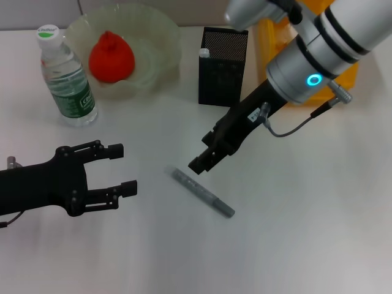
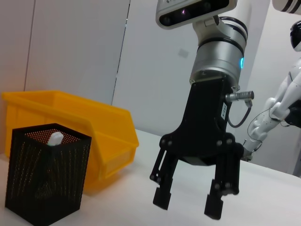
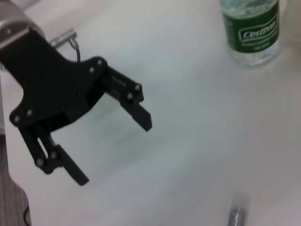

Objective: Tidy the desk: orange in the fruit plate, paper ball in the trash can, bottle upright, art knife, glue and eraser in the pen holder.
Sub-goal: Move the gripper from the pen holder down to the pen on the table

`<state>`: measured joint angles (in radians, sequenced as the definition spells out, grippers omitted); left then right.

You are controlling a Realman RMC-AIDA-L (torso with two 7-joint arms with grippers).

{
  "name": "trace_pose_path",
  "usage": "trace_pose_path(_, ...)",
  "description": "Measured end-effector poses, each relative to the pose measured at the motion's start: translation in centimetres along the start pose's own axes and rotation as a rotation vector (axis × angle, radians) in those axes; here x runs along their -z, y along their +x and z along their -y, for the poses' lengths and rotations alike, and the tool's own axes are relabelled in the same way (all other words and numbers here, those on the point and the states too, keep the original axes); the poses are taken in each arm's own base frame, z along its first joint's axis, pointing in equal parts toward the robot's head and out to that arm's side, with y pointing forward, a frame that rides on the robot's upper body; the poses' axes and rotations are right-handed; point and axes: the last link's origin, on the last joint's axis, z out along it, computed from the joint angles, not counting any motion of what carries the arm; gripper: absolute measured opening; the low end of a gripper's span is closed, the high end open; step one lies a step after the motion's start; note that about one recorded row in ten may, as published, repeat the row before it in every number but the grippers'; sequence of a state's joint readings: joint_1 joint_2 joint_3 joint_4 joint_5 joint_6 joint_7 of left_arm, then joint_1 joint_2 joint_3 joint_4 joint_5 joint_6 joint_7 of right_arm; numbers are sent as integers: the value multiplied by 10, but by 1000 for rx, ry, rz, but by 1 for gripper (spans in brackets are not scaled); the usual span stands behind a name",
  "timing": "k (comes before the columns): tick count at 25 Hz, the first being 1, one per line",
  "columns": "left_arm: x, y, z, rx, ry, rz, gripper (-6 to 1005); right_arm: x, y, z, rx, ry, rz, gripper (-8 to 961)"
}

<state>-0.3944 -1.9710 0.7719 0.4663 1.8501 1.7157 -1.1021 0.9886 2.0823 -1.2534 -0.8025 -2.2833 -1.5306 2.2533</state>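
The orange (image 1: 111,58) lies in the fruit plate (image 1: 166,38), and the bottle (image 1: 67,79) stands upright beside it. A grey art knife (image 1: 202,193) lies flat on the desk. My right gripper (image 1: 199,164) hangs open just above the knife's far end, in front of the pen holder (image 1: 222,66). The left wrist view shows this right gripper (image 2: 188,208) empty. My left gripper (image 1: 127,168) rests open at the left, empty. A white-tipped thing (image 2: 55,138) stands in the pen holder (image 2: 47,179). The paper ball shows partly in the trash can; glue and eraser are out of view.
The yellow trash can (image 1: 272,43) stands behind my right arm, to the right of the pen holder. In the right wrist view the bottle (image 3: 251,33) is seen beyond my left gripper (image 3: 114,151), and one end of the knife (image 3: 236,214) shows.
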Motion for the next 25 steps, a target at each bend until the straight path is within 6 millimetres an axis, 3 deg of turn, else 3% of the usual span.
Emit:
trace_pose_path(15,-1,-4,-4,5,2,-8,805,-31,4,-8,119,68,-137,718)
trace_pose_path(25,-2,-5,-6,10,4,-15,798,-51,7,-12,215,117,-201,663)
